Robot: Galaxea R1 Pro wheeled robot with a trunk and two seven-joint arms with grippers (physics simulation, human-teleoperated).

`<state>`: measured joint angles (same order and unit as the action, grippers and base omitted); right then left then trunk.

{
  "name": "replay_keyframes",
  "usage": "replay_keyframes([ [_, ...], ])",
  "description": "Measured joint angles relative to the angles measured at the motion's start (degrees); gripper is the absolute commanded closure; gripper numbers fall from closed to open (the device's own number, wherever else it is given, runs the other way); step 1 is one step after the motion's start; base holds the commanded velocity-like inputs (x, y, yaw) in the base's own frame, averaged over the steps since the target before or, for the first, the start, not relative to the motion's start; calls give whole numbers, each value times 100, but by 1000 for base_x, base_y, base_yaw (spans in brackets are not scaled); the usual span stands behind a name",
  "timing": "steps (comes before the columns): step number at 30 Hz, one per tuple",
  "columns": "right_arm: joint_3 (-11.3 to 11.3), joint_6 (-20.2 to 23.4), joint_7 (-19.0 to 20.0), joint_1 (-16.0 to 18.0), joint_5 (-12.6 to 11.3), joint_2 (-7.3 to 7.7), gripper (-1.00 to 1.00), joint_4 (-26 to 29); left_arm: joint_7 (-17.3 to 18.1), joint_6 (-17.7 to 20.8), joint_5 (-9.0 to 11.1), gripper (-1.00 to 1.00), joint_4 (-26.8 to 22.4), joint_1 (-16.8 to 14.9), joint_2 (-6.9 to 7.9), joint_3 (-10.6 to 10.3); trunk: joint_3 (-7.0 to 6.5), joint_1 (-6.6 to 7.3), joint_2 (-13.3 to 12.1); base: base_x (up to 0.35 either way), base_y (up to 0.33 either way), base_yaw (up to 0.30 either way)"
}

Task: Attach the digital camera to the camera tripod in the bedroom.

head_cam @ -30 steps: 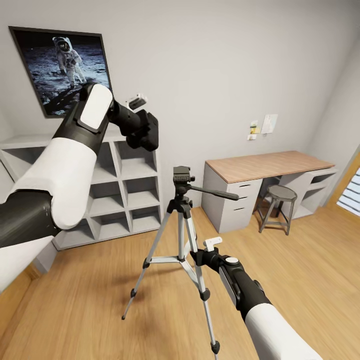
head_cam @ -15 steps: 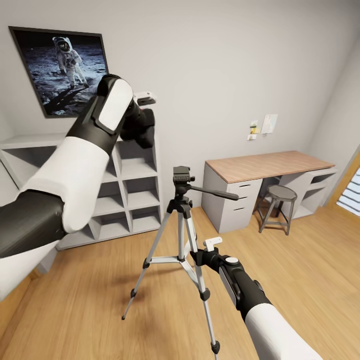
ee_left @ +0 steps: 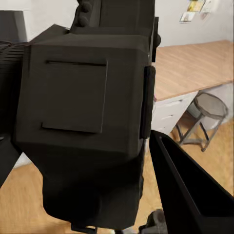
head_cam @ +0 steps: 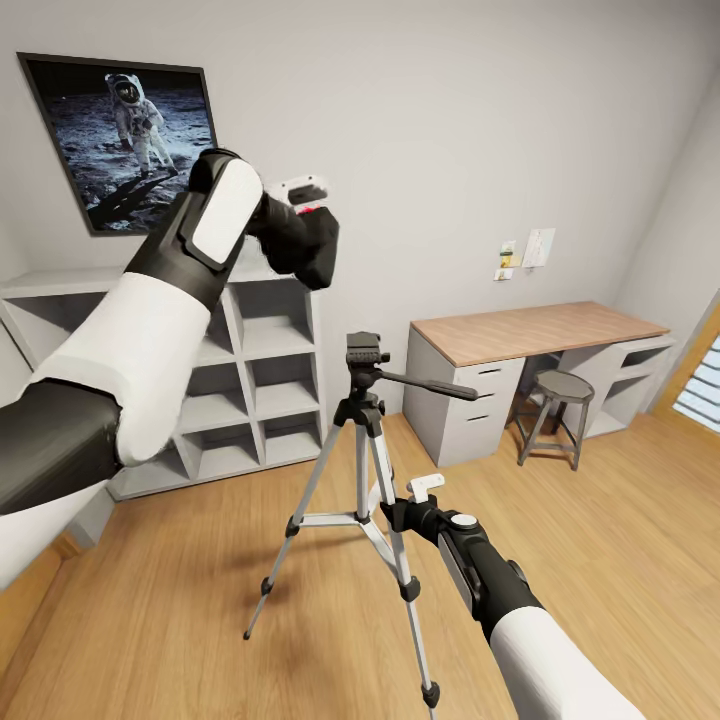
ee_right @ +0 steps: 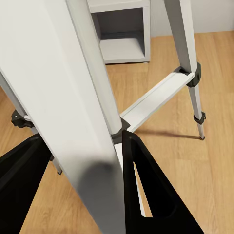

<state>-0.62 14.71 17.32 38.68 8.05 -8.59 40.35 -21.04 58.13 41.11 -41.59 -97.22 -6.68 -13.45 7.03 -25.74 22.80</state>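
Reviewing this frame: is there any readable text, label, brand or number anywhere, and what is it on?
No text can be read in these pictures.
Paper notes on the wall above the desk: too small and blurred to read.
Astronaut poster: a picture, no legible lettering.
Digital camera in the left gripper: plain black faces, no visible brand.
Camera tripod, with one leg between the right gripper fingers: no visible markings.

right gripper (ee_right: 80,187): black fingers either side of a silver leg | camera tripod (ee_right: 87,112): leg close-up, blurred; cross brace runs to far leg with black joint | background: wood floor (ee_right: 214,146), white cube shelf (ee_right: 122,34)
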Motion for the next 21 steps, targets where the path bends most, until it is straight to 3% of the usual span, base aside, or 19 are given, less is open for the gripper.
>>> replay_keyframes([
  [3,1,0,-3,-1,-1,-1,100,2,1493,-244,-83,100,30,-1,242,-27,0,0,0,0,0,0],
  [8,0,2,-2,-2,0,0,100,4,2853,-844,-192,100,86,0,607,-56,0,0,0,0,0,0],
  [13,0,3,-4,-1,-2,0,100,5,3598,-1163,-388,100,106,0,811,-45,0,0,0,0,0,0],
  [15,-1,10,-8,1,-12,1,100,7,3847,-1262,-605,100,92,0,936,-46,0,0,0,0,0,0],
  [21,-3,3,-16,0,-17,0,100,7,3887,-1315,-631,100,11,15,948,-187,0,0,0,0,0,0],
])
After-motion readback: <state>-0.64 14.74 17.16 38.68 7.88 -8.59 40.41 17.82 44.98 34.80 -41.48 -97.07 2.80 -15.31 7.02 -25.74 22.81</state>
